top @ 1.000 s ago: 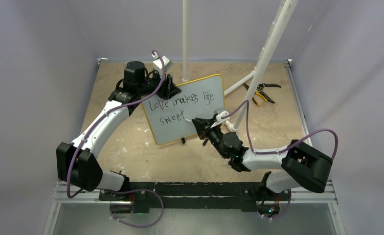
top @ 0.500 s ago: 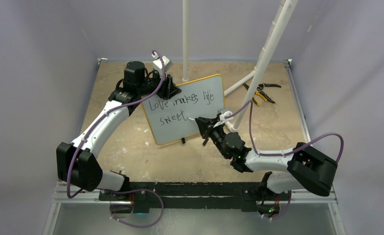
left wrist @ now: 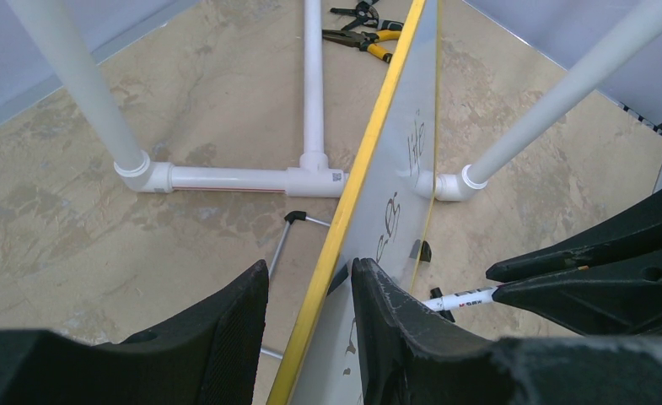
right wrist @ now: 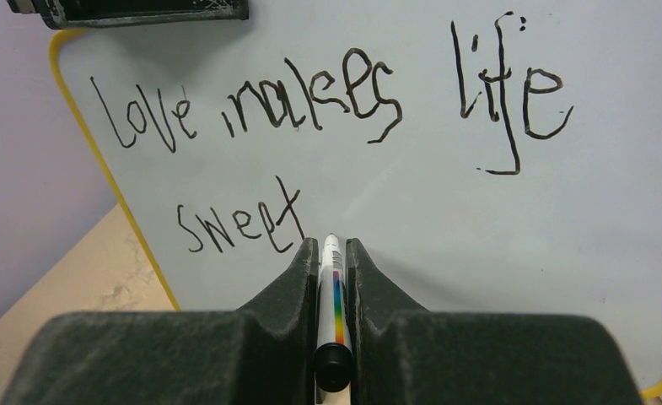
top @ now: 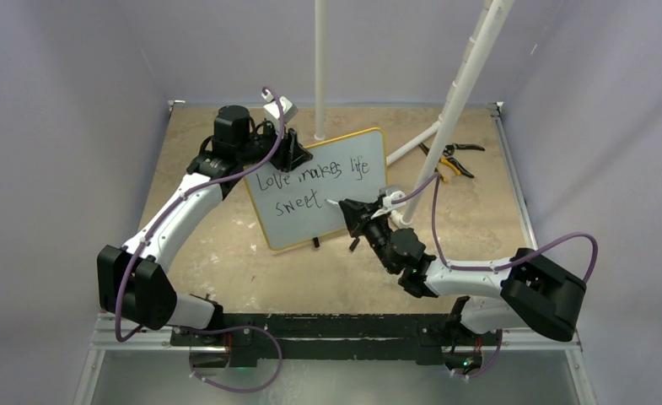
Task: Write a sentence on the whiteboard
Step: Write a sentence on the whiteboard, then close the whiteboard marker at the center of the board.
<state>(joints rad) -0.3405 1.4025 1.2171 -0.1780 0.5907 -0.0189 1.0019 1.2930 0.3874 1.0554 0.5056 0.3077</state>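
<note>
The whiteboard (top: 319,190), lettered "love makes life sweet", is kept standing on the worktop (top: 243,270) by the left gripper (left wrist: 310,278), closed over its yellow frame. A marker (right wrist: 331,287) is clamped in the right gripper (right wrist: 333,249), its tip just ahead, beside "sweet".

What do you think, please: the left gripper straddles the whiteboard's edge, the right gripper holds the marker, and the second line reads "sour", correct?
Not quite: the right wrist view shows the second line reads "sweet". The left gripper does straddle the whiteboard's edge, and the right gripper holds the marker.
</note>
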